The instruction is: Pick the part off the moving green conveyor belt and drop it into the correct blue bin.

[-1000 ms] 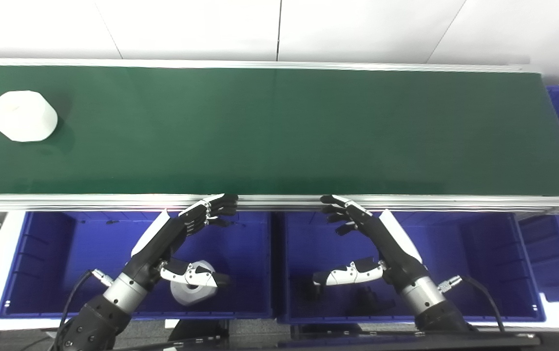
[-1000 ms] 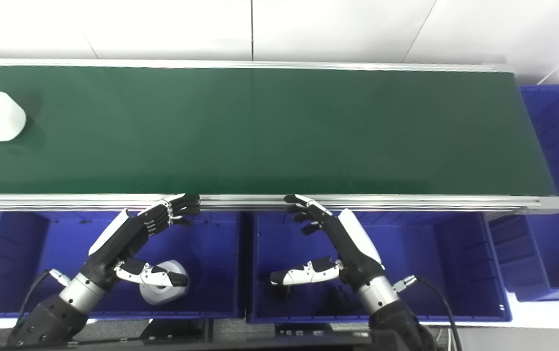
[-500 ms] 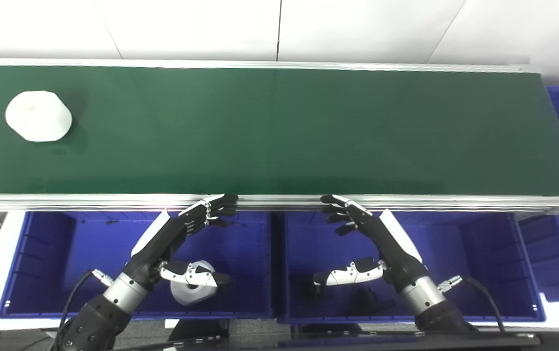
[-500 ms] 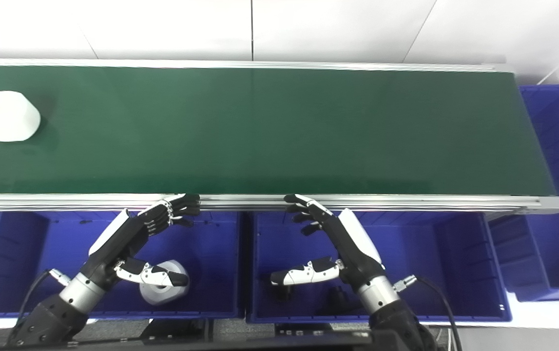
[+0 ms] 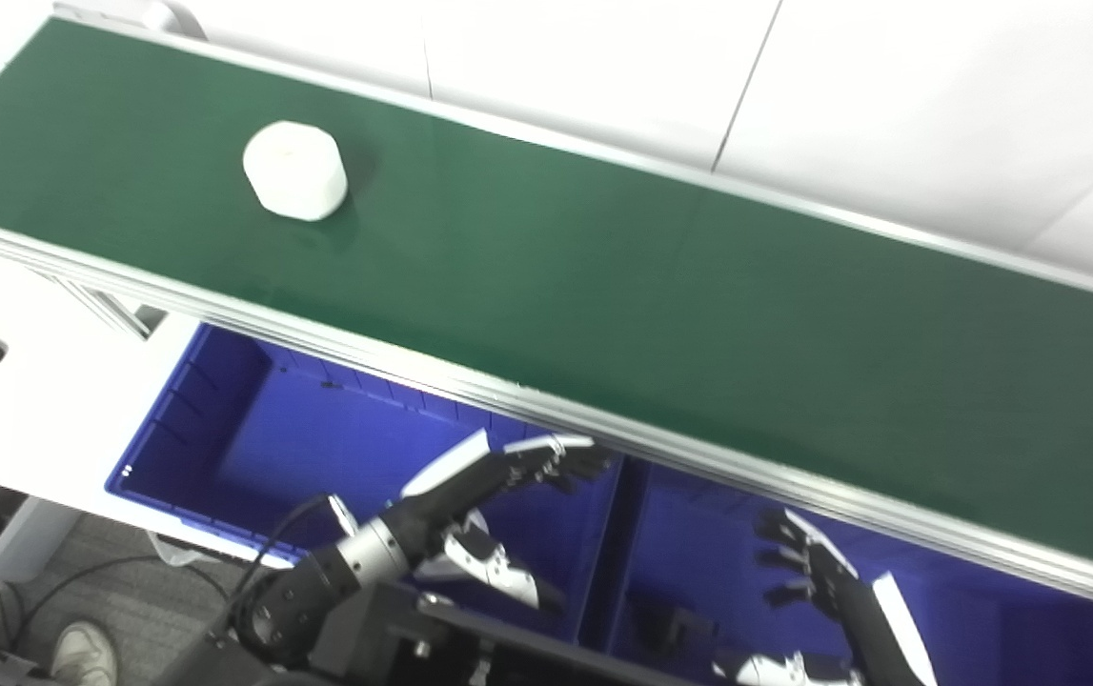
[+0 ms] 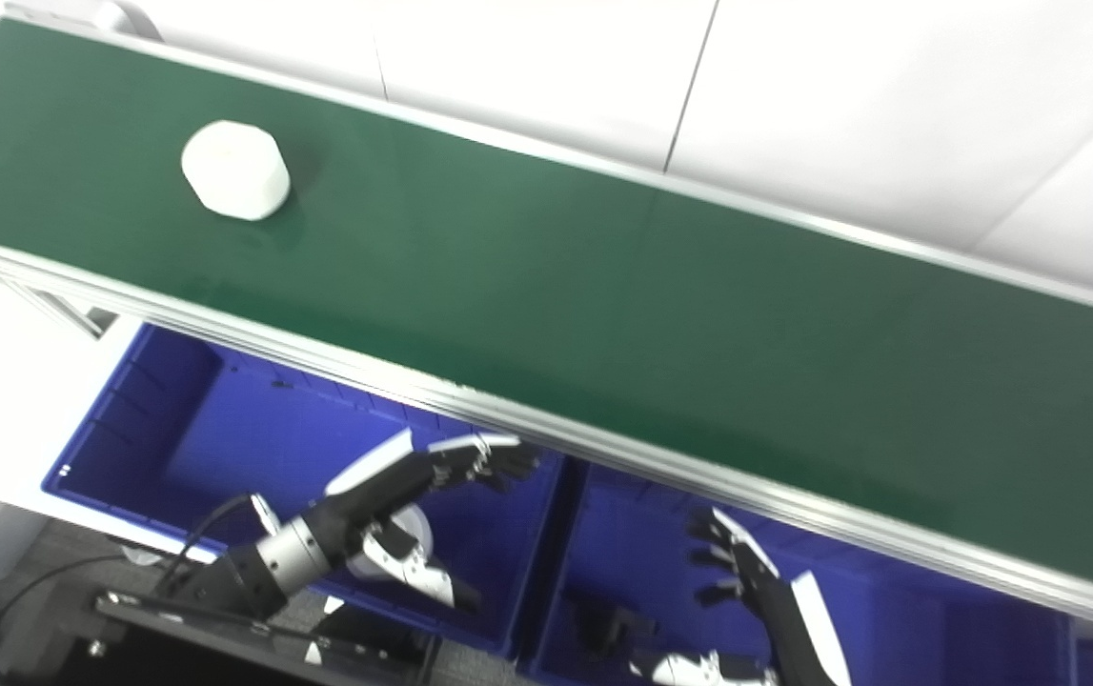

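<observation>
Now, fingers first: the left hand [image 6: 432, 472], black w/ white back plate, has its fingers [image 6: 503, 459] spread and lightly curled, thumb [image 5: 498, 576] dropped well apart below them, holding nothing. It hangs over the left deep blue plastic bin [image 5: 212, 419], fingertips just under the silver aluminium rail [image 5: 365, 357] on the conveyor's near edge. The right hand [image 5: 822, 581], same black-and-white build, is also spread wide and empty, over the right deep blue plastic bin [image 6: 622, 534] next to it; its wrist runs off the bottom edge in both views.

The task's thing, a white faceted cylindrical part [image 5: 295, 183], sits on the dark green conveyor belt [image 5: 651, 276] near its far-left end, closer to the far edge than the near one, well apart from both hands.

View diffs: the right eye view shows a white round part w/ a centre hole [image 6: 403, 538] in the left bin, partly behind the left thumb; in the left eye view it's almost wholly hidden by the hand. A small dark part [image 6: 608, 624] lies in the right bin, clearer in the right eye view. The left eye view alone shows a white shoe [image 5: 84, 655] on the grey floor at the bottom-left corner. The picture runs tilted, belt slanting down to the right; behind its far edge are white wall panels [image 6: 841, 105].
</observation>
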Controlling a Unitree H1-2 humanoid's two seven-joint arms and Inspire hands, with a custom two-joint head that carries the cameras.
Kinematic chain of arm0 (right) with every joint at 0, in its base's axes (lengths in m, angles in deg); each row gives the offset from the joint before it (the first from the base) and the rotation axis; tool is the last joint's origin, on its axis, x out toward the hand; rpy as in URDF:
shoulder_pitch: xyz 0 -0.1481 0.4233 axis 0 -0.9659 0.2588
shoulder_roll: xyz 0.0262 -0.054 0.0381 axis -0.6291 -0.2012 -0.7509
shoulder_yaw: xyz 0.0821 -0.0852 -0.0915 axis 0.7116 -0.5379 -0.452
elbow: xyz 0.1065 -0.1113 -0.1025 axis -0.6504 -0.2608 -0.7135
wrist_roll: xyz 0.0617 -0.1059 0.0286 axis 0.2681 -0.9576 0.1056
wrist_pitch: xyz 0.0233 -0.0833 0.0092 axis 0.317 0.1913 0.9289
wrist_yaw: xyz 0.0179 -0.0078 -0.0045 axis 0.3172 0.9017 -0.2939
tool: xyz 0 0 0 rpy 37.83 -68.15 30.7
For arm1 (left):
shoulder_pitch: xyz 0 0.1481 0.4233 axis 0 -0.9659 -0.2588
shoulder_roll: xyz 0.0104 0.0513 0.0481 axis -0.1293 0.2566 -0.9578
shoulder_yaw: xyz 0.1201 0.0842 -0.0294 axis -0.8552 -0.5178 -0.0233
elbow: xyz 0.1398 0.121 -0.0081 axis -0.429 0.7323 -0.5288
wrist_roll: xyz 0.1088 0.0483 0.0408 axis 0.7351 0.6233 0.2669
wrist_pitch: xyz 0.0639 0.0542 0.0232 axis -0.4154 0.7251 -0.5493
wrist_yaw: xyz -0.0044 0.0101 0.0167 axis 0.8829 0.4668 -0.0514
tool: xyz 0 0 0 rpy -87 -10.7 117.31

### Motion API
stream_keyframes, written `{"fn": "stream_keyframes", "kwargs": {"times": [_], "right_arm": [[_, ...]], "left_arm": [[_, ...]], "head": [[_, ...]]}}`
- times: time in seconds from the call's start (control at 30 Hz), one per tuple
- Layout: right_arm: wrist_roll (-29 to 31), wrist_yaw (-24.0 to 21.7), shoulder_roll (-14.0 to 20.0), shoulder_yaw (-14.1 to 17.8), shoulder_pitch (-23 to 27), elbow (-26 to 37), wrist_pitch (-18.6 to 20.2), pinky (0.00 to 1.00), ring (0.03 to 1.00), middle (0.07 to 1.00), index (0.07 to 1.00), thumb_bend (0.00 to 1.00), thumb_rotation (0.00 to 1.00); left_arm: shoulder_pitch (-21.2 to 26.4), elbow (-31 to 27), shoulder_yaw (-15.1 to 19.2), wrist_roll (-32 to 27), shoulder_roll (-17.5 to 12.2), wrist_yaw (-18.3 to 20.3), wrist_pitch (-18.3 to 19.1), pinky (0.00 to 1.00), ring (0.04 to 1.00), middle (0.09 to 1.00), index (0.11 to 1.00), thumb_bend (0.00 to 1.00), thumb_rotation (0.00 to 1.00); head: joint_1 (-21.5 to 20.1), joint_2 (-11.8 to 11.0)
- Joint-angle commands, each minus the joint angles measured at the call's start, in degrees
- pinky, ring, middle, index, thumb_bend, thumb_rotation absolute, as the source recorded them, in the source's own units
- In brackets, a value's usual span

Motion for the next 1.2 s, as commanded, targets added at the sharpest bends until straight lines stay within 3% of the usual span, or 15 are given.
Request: {"fn": "stream_keyframes", "kwargs": {"times": [0.0, 0.33, 0.43, 0.63, 0.87, 1.03, 1.17], "right_arm": [[0.0, 0.8, 0.4, 0.5, 0.1, 0.5, -3.5, 0.65, 0.772, 0.818, 0.851, 0.91, 0.30], [-1.4, 1.0, -0.4, -0.1, 0.8, -1.6, -3.1, 0.64, 0.776, 0.805, 0.833, 0.93, 0.30], [-1.7, 1.5, -0.8, -0.4, 1.2, -2.7, -4.6, 0.62, 0.772, 0.805, 0.830, 0.93, 0.30], [-2.6, 2.4, -2.5, -1.7, 2.5, -5.2, -5.6, 0.61, 0.761, 0.806, 0.826, 0.93, 0.27], [-4.4, 4.5, -4.8, -2.7, 4.0, -8.4, -7.4, 0.56, 0.725, 0.780, 0.806, 0.94, 0.27], [-4.3, 5.0, -5.5, -3.0, 4.4, -9.1, -7.5, 0.53, 0.705, 0.772, 0.800, 0.95, 0.24], [-4.4, 5.0, -5.5, -3.2, 4.7, -9.3, -7.3, 0.53, 0.701, 0.770, 0.801, 0.96, 0.24]], "left_arm": [[0.0, -0.5, -0.3, 0.9, 0.0, -1.3, -2.2, 0.79, 0.835, 0.849, 0.842, 0.90, 0.23], [1.2, 2.1, -1.5, 2.0, -1.3, -3.3, -2.8, 0.75, 0.813, 0.837, 0.838, 0.92, 0.25], [1.5, 2.6, -2.1, 1.9, -1.9, -4.2, -2.8, 0.74, 0.805, 0.831, 0.833, 0.92, 0.26], [2.3, 2.6, -4.1, 0.9, -4.7, -9.3, -2.8, 0.70, 0.770, 0.803, 0.806, 0.91, 0.23], [2.4, -4.1, -6.5, 0.0, -8.5, -17.1, -2.8, 0.66, 0.729, 0.761, 0.744, 0.89, 0.15], [4.7, -12.7, -3.5, -1.6, -9.9, -17.8, -2.8, 0.63, 0.700, 0.747, 0.738, 0.92, 0.14], [6.9, -15.4, -1.3, -2.1, -10.5, -17.6, -2.8, 0.66, 0.724, 0.760, 0.751, 0.92, 0.13]], "head": [[-0.6, -0.5], [-2.9, -4.1], [-3.6, -5.0], [-6.8, -6.8], [-7.9, -8.5], [-7.7, -9.2], [-7.8, -9.3]]}}
